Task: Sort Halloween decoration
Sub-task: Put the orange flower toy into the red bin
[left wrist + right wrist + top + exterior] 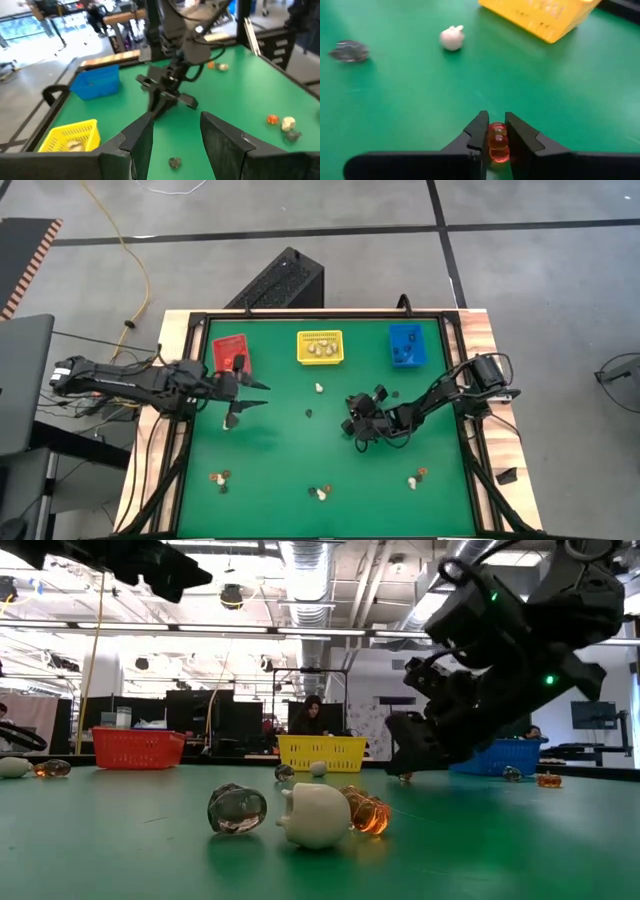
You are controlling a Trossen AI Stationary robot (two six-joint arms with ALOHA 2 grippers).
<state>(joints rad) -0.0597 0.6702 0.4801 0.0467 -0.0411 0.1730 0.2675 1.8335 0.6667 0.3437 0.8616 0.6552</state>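
From above: left gripper (243, 405) beside red bin (232, 353), right gripper (362, 423) mid-surface (300, 470) below yellow bin (320, 347).

Left wrist: own jaws released, holding nothing.

Right wrist: jaws clenched on orange trinket (496, 142); white trinket (452, 38) farther off.
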